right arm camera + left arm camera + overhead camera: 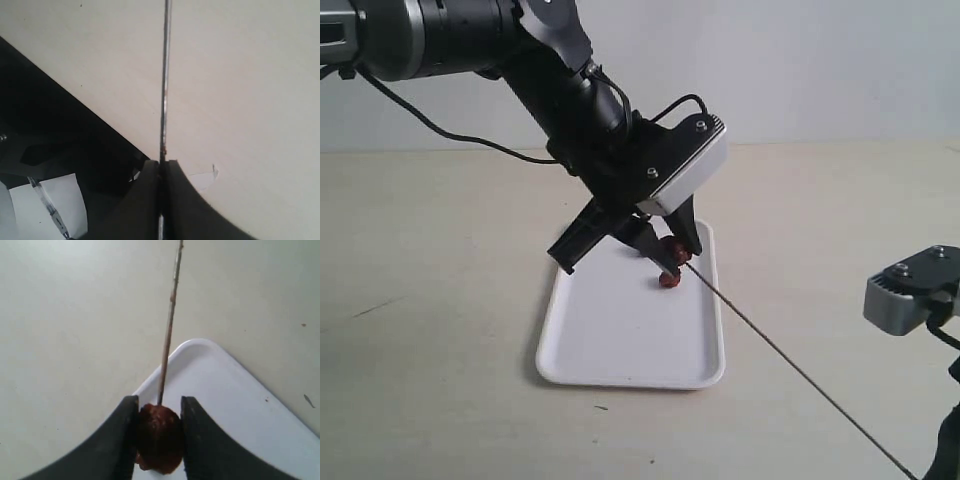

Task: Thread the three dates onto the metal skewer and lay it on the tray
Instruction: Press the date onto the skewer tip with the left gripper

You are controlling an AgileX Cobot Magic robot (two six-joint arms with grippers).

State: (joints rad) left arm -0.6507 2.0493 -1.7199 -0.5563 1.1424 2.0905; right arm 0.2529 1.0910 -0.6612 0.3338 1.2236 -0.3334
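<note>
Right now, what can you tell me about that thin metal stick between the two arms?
The metal skewer is a very thin, straight, dark grey rod with a dull sheen. The right gripper is shut on one end. From there the rod spans open air to a spot over the tray, where its tip meets a date pinched by the left gripper. Whether the tip has pierced the fruit cannot be told.
</note>
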